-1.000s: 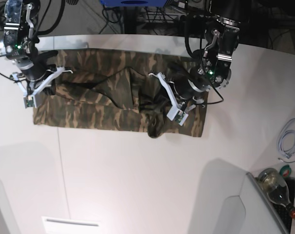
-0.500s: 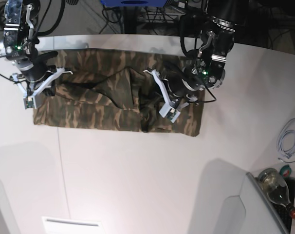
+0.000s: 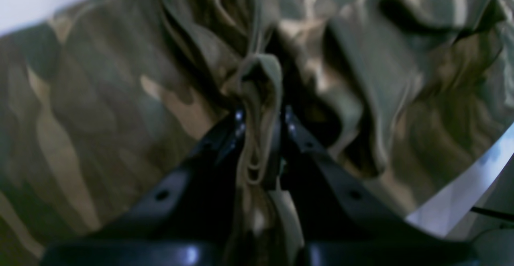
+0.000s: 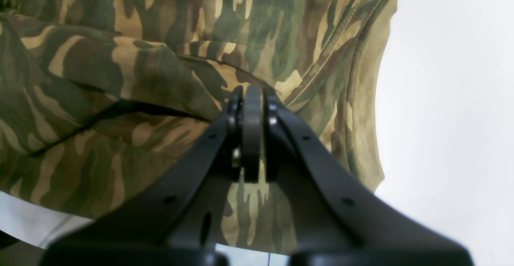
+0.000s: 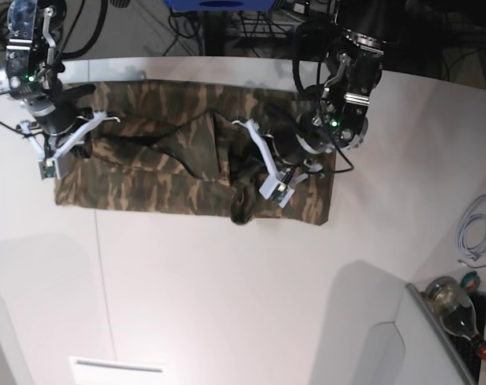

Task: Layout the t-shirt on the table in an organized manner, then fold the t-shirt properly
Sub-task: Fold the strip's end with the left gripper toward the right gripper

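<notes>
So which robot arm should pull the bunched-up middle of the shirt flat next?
Probably the left. The left gripper is shut on a bunched fold of the t-shirt right at the crumpled middle. The right gripper is pinching the shirt's far end, so it seems better suited to anchoring.

Soft matt camouflage cloth of the t-shirt (image 5: 187, 160) bunches between glossy black plastic jaws, stitched hems showing beside them, on a smooth white table (image 5: 227, 305).
</notes>
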Controlling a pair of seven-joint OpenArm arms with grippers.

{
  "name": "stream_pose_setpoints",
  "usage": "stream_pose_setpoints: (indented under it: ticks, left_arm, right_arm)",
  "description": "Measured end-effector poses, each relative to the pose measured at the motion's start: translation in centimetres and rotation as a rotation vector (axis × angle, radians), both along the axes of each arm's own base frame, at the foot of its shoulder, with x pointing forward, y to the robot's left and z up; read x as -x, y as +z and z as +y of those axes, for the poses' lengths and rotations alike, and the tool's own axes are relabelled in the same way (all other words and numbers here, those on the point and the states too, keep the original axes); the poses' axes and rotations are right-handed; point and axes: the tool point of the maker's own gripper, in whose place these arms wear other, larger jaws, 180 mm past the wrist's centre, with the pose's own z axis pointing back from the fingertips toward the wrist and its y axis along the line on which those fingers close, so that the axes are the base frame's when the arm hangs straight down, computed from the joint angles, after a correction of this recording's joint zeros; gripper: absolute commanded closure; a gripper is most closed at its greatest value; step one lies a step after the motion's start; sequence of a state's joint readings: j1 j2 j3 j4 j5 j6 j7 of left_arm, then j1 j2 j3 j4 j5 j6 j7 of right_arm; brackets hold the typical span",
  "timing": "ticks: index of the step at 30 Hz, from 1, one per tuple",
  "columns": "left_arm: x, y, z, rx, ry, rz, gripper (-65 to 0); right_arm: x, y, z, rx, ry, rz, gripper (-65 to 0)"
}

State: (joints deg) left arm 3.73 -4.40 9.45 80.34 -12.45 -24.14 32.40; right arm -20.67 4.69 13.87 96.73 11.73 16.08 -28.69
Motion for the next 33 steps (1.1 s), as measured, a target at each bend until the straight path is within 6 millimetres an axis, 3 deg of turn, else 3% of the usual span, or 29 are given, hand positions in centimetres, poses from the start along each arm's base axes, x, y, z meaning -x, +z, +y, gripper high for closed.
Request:
stream_pose_setpoints:
  ticks: [33]
  left_arm:
    - [0.25,0.03,-0.78,0.014,-0.006,0.004,0.0]
  right_arm:
    - [-0.02,0.02,-0.01,0.000,0.000,-0.001,-1.7]
